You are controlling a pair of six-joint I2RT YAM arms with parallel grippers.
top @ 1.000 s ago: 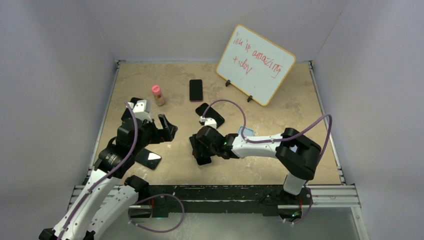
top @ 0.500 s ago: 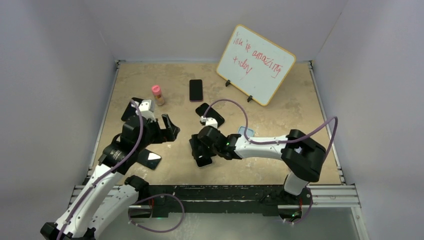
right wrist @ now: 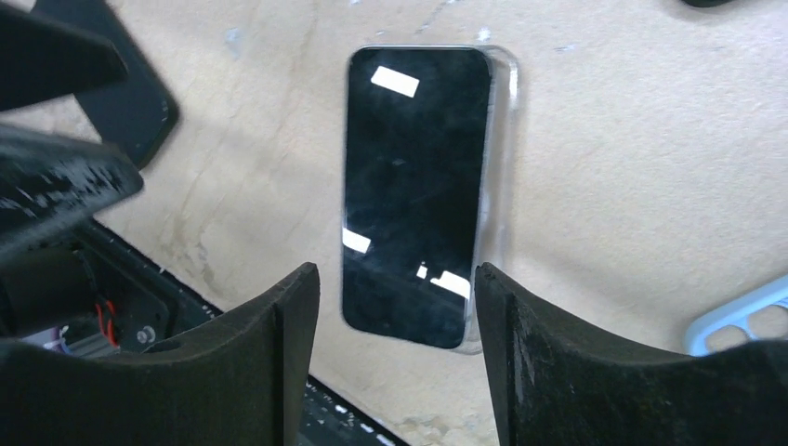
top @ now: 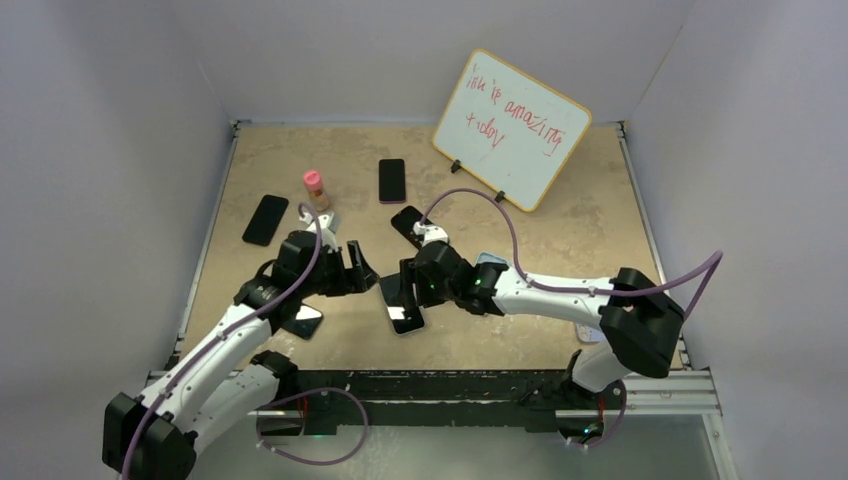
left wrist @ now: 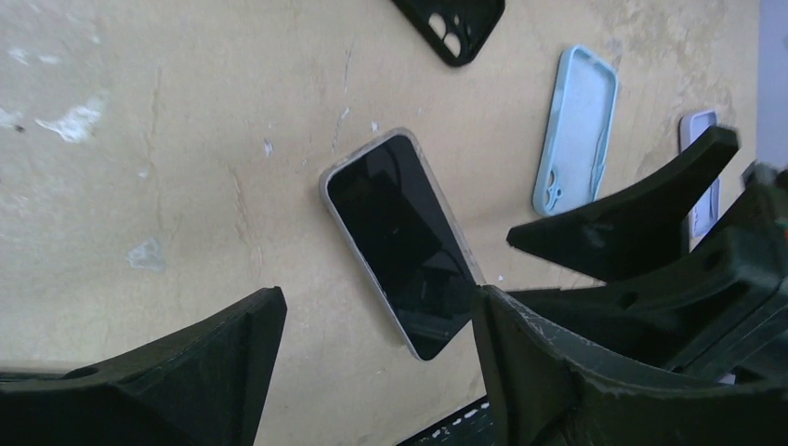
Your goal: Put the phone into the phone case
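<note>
The phone lies screen-up inside the clear case on the tabletop, near centre. One case edge shows beside it, so it is probably not fully seated. The left gripper and right gripper hover above, jaws wide apart, empty.
</note>
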